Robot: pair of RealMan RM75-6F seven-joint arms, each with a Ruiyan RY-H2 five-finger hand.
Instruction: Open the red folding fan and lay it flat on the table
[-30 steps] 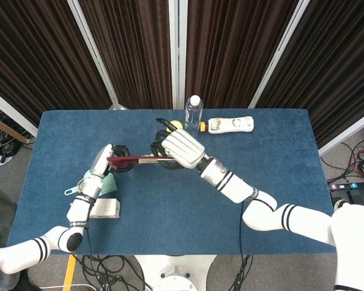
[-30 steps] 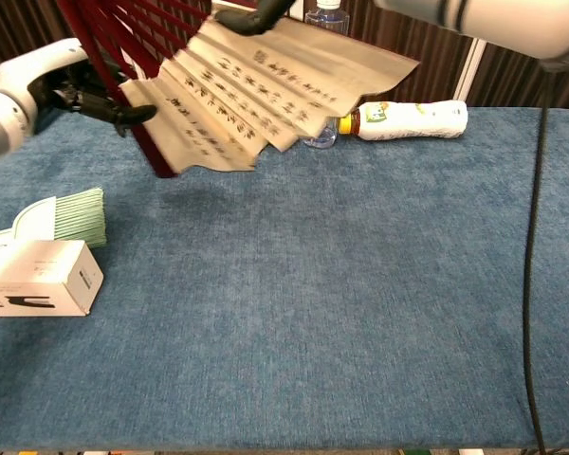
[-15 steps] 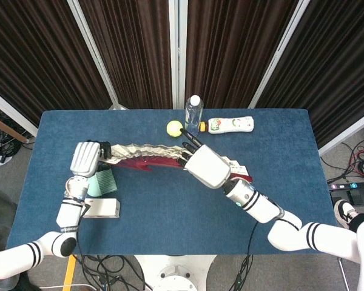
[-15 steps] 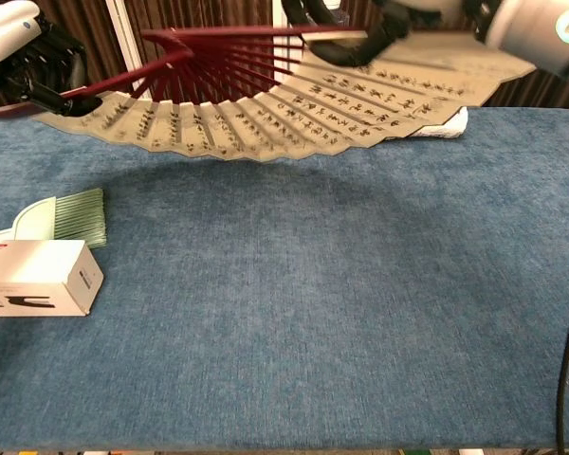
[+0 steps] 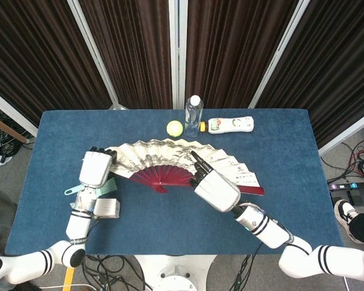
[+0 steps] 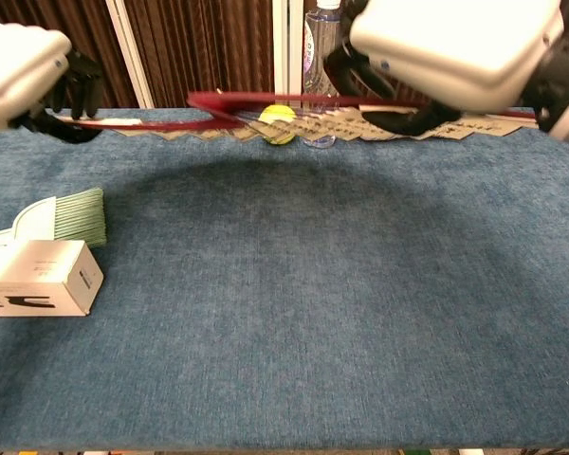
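Red folding fan (image 5: 170, 163) spread between both robot hands, above table (image 5: 291, 139).

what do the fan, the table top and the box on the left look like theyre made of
Fan: pale leaf that looks like paper, pleated and ink-printed, on glossy red ribs, wood or plastic.
Table top: blue cloth or felt, matte and fuzzy.
Box: white cardboard by its sharp folded edges.

lab | dark curtains (image 5: 133, 48) | floor cables (image 5: 361, 160) | blue table (image 5: 170, 224)
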